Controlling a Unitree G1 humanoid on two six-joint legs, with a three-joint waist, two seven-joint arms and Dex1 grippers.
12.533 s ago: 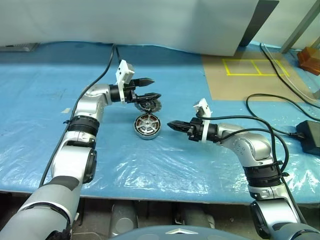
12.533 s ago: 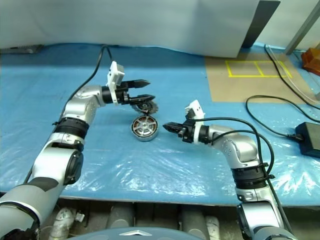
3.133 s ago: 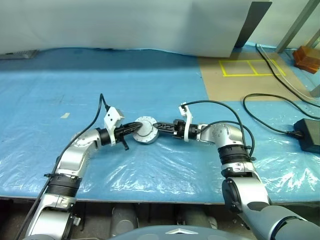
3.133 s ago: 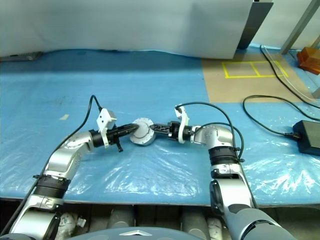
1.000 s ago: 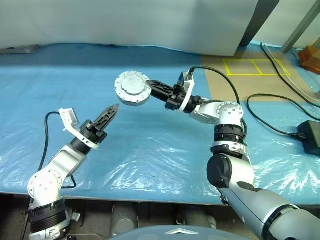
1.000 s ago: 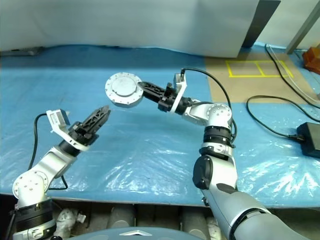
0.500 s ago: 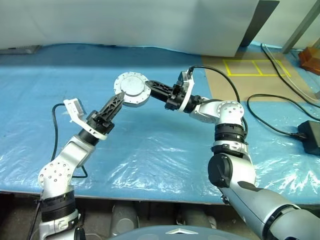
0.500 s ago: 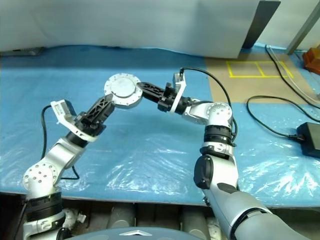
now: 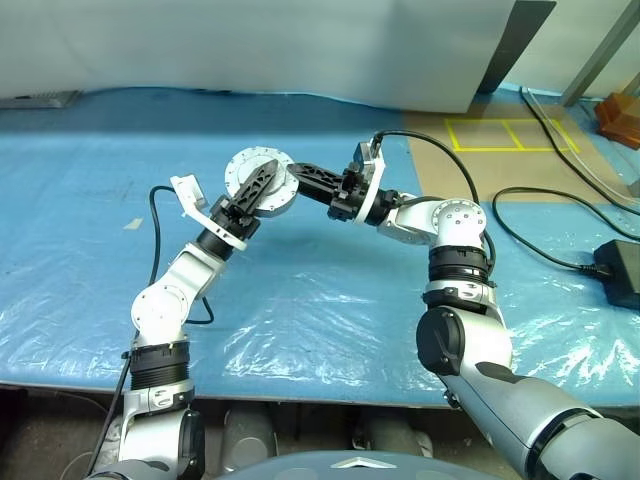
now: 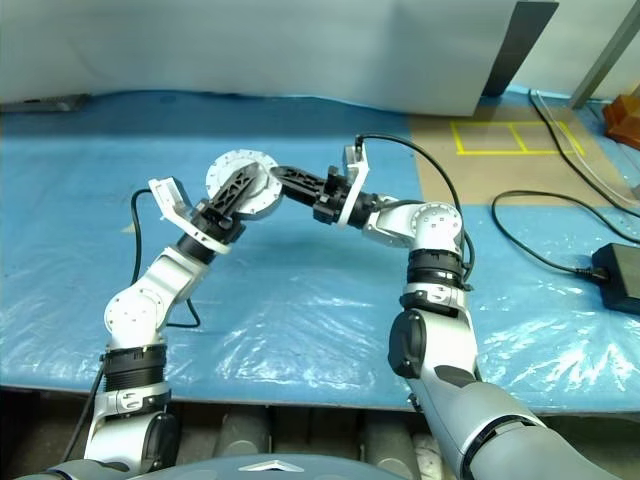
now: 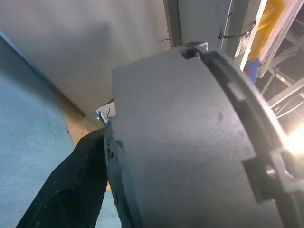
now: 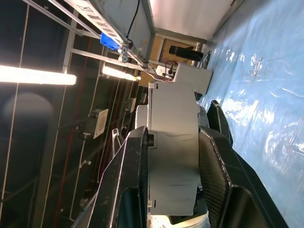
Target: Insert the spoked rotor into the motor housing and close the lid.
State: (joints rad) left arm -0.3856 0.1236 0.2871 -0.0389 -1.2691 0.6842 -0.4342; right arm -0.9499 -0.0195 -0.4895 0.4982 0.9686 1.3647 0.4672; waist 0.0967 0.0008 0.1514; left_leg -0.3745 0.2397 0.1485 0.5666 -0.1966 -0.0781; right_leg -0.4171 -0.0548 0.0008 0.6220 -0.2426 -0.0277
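From the head views, the right gripper (image 9: 300, 178) clamps the motor housing (image 9: 261, 184) by its rim, raised above the desk (image 9: 330, 300) (blue-sheeted). The left gripper (image 9: 262, 186), jaws spread, reaches across its face. Right wrist view: fingers (image 12: 214, 161) pinch the housing's edge.

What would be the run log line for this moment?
right gripper: holds motor housing aloft | left gripper: open, at housing | lid: closed

Silver motor housing (image 9: 258, 181), blue sheet (image 9: 320, 290)
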